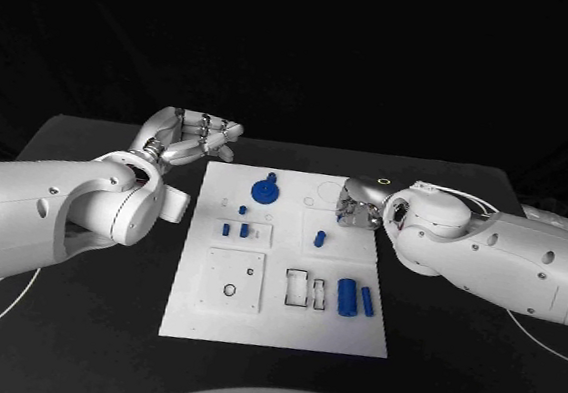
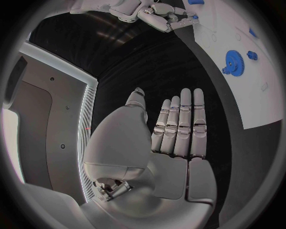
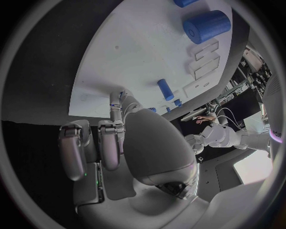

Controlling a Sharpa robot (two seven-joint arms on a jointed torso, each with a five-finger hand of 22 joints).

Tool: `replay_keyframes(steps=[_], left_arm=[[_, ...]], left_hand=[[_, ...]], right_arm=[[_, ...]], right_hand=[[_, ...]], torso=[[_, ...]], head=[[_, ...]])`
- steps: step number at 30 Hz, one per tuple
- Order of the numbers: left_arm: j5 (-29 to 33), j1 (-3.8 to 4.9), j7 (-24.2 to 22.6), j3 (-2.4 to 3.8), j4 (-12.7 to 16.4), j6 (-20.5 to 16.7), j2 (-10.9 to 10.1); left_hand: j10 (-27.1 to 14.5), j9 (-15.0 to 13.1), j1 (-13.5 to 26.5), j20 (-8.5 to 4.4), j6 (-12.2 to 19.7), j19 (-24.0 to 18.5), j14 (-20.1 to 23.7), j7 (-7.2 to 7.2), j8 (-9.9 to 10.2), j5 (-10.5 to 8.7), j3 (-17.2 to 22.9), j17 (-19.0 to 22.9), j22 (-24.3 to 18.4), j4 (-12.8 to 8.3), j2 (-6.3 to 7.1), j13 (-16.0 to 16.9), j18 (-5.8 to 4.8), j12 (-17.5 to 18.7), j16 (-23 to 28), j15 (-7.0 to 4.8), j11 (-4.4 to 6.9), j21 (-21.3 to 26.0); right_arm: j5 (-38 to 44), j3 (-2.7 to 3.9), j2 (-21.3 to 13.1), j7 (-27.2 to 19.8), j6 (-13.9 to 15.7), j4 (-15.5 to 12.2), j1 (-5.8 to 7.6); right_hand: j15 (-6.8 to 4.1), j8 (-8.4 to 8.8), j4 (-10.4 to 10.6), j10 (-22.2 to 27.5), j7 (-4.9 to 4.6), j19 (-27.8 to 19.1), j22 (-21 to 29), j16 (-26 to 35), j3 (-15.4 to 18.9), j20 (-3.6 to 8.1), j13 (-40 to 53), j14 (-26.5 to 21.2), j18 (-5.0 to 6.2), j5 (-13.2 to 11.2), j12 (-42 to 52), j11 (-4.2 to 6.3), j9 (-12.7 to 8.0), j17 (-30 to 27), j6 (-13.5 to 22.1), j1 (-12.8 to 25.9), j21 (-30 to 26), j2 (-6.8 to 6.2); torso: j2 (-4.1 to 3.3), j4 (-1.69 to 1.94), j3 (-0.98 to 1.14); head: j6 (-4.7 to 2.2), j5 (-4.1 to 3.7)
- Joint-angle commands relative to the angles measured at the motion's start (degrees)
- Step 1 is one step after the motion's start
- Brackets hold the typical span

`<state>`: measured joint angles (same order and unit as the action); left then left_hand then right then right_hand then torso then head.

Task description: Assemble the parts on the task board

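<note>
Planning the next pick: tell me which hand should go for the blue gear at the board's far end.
Probably the left. The left hand hovers open off the task board's far left corner, fingers free, near the blue gear. The right hand is curled at the board's right edge.

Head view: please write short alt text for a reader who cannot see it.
A white task board lies on a black table between two white robot arms, with a blue gear and small blue pieces on it. The left hand hovers open beside the board's far corner.
</note>
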<state>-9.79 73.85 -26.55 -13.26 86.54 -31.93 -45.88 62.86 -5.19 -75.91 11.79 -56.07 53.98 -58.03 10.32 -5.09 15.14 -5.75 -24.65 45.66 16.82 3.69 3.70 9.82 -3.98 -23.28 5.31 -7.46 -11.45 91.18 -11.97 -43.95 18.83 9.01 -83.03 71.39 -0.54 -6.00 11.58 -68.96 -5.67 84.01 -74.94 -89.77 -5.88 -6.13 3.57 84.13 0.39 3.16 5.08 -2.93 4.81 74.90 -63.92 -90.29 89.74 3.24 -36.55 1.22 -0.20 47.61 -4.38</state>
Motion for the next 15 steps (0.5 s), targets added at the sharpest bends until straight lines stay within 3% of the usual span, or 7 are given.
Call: replay_keyframes(steps=[1, 15], left_arm=[[0.19, 0.03, -0.31, 0.04, 0.16, 0.62, 0.09], [0.19, 0.03, -0.28, 0.04, -0.2, 0.69, 0.14]], left_hand=[[-0.46, -0.06, 0.06, 0.07, 0.35, 0.3, 0.2, -0.15, -0.38, 0.14, 0.49, 0.11, -0.11, 0.01, -0.63, 0.06, 0.69, -0.14, 0.1, -0.02, -0.11, 0.43], [-0.46, -0.06, 0.06, 0.07, 0.35, 0.3, 0.2, -0.15, -0.38, 0.15, 0.49, 0.12, -0.12, 0.01, -0.66, 0.06, 0.68, -0.14, 0.1, -0.02, -0.11, 0.44]], right_arm=[[0.44, -0.24, 0.07, 0.35, -1.18, -0.09, -0.39], [-0.07, -0.17, -1.87, -1.04, 6.87, -2.62, -0.21]], right_hand=[[-0.4, -0.24, 0.06, -0.54, 0.12, 5.99, -15.06, -0.23, -0.37, 0.54, -0.06, 5.87, -0.39, 0.05, -0.22, -0.05, 0.32, 15.1, -0.52, -0.21, 0.26, 0.39], [-0.37, -0.21, -0.05, -0.88, -0.03, 5.99, -15.06, -0.23, -0.78, 0.57, -0.08, 5.87, -0.39, 0.14, -0.39, -0.16, 0.35, 15.1, -0.68, -0.31, 0.26, 0.52]], torso=[[0.01, 0.07, -0.03], [0.04, 0.02, 0.0]], head=[[0.07, -0.22], [-0.3, 0.27]])
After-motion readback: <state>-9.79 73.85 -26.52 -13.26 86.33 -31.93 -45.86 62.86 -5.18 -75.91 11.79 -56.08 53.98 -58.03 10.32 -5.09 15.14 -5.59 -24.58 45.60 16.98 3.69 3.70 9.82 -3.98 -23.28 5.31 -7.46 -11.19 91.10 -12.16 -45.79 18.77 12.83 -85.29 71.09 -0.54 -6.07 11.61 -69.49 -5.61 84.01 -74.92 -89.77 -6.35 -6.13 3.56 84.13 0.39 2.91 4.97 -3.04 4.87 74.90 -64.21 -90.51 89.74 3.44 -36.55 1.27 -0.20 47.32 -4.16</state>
